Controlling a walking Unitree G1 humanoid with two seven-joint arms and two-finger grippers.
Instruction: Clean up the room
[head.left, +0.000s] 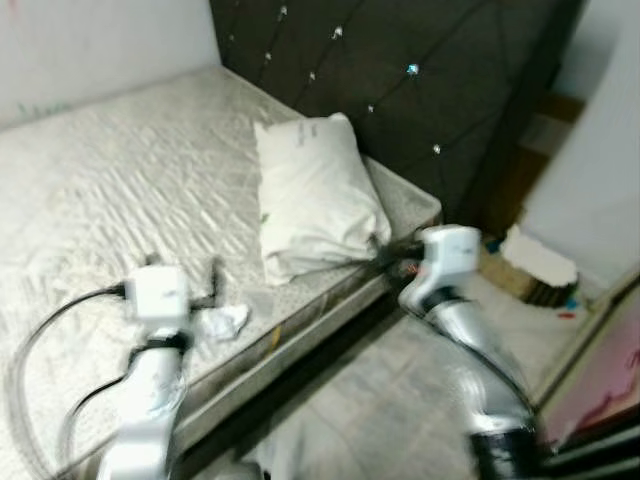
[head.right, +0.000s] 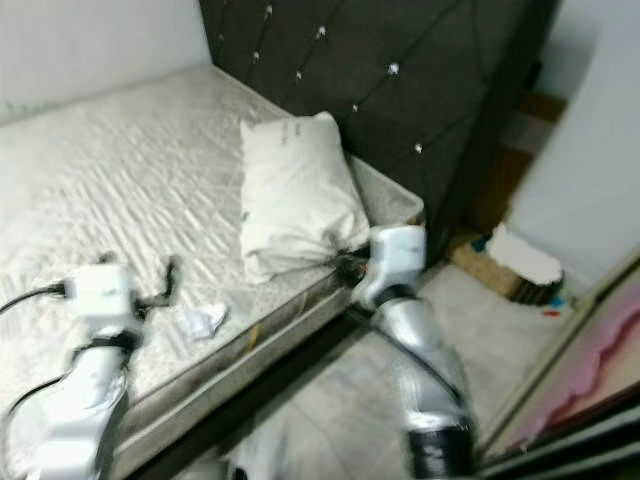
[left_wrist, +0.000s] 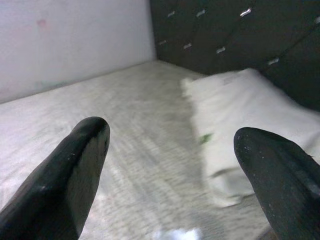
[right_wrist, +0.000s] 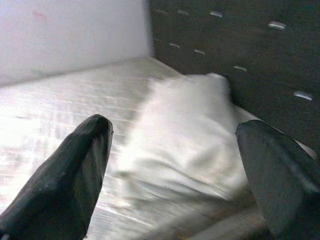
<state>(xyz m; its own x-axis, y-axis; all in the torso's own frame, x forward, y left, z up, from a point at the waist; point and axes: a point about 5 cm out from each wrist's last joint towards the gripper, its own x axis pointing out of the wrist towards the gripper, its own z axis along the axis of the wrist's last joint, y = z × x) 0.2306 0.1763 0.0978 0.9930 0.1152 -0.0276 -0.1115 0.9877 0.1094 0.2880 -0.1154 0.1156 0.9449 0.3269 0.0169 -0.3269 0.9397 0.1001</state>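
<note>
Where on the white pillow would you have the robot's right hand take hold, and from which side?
Probably the pillow's bunched near corner at the mattress edge, approached from the floor side. The open right hand already faces that corner, which is thin enough to pinch.

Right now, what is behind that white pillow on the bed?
Behind the pillow stands a dark tufted headboard with shiny studs. The pillow lies on the bare mattress; the pillow covers the lower strip of the headboard and the seam where it meets the mattress.

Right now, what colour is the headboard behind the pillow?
Dark, near black, the headboard is tufted with shiny studs; clearest in the left eye view.
</note>
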